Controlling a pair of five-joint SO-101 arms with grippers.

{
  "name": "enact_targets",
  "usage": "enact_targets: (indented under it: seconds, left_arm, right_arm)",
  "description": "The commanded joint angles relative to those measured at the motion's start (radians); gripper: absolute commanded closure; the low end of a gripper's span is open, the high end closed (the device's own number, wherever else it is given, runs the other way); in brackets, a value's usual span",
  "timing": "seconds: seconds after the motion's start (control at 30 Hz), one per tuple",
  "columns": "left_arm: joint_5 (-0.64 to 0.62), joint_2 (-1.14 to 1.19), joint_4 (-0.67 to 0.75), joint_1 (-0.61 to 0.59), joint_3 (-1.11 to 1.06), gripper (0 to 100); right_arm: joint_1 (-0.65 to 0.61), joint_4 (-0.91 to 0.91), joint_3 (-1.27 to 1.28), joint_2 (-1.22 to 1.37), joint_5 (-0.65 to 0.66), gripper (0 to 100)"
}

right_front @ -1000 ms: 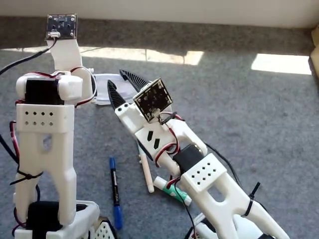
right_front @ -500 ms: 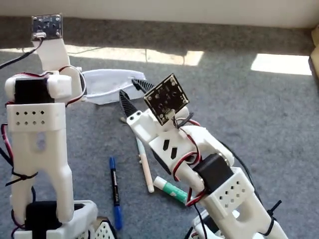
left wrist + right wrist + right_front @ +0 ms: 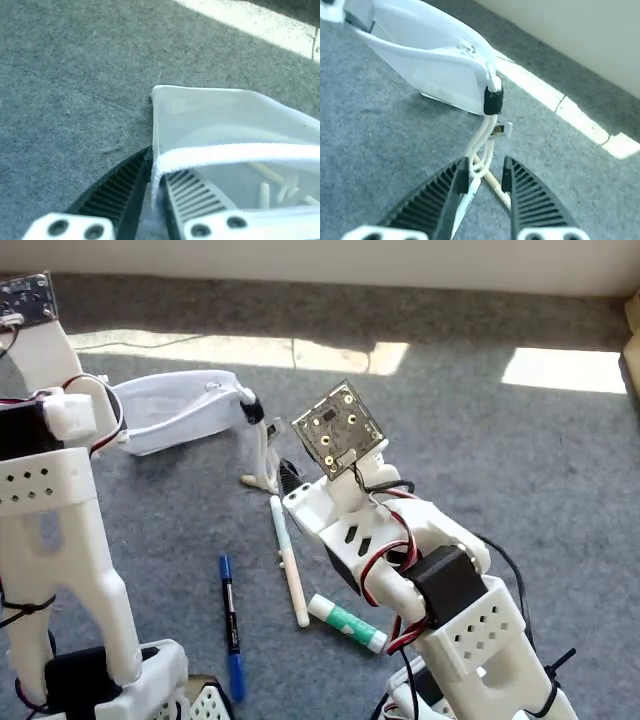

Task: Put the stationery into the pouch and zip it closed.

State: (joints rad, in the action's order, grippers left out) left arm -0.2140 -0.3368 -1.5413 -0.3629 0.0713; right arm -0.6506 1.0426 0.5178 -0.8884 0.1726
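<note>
The white mesh pouch (image 3: pixel 180 412) is held up off the carpet by its end, with my left gripper (image 3: pixel 156 170) shut on its rim (image 3: pixel 210 152). From the pouch's other end, below a black band (image 3: pixel 493 100), hangs a white cord loop (image 3: pixel 482 145). My right gripper (image 3: pixel 485 165) is open, and the cord's lower end lies between its fingers; in the high view it is the gripper (image 3: pixel 278 472) just below the pouch's tip. On the carpet lie a blue pen (image 3: pixel 230 625), a white-and-beige pen (image 3: pixel 290 565) and a green-and-white glue stick (image 3: pixel 345 622).
Grey carpet (image 3: pixel 520 470) covers the floor, with sunlit patches (image 3: pixel 560 368) along the back by the wall. The right arm's body (image 3: pixel 420 580) sits over the ground beside the glue stick. The left arm's upright (image 3: pixel 60 530) stands near the blue pen.
The left arm swung leftward and drew the pouch out sideways. The right gripper pulled back toward me and now has the hanging cord between its fingers.
</note>
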Motion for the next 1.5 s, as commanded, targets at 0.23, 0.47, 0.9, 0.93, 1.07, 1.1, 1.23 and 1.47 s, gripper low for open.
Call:
enact_targets:
  seconds: [0.23,0.47,0.9,0.93,1.07,1.1,1.23,1.47]
  left_arm:
    - [-0.002,-0.099,0.008,-0.084,0.018,99]
    - [0.000,-0.099,0.008,-0.084,0.002,99]
    - [0.000,-0.093,0.006,-0.084,0.001,99]
    - [0.000,-0.093,0.005,-0.084,0.001,99]
    - [0.000,-0.097,0.009,-0.084,-0.025,99]
    - [0.000,-0.097,0.014,-0.084,-0.036,99]
    - [0.000,-0.099,0.057,-0.084,-0.074,99]
    - [0.000,-0.099,0.064,-0.084,-0.082,99]
  right_arm:
    - [0.061,0.156,-0.062,0.142,-0.012,88.8]
    - [0.054,0.308,-0.058,0.153,-0.008,88.7]
    - [-0.074,0.378,0.148,0.151,-0.003,88.6]
    - [-0.087,0.354,0.182,0.148,-0.003,88.6]
    - [-0.101,0.266,0.274,0.151,-0.003,88.5]
    - [-0.105,0.254,0.285,0.153,-0.003,88.5]
    - [-0.143,0.242,0.320,0.154,-0.003,83.6]
    - [-0.206,0.174,0.409,0.156,0.032,81.3]
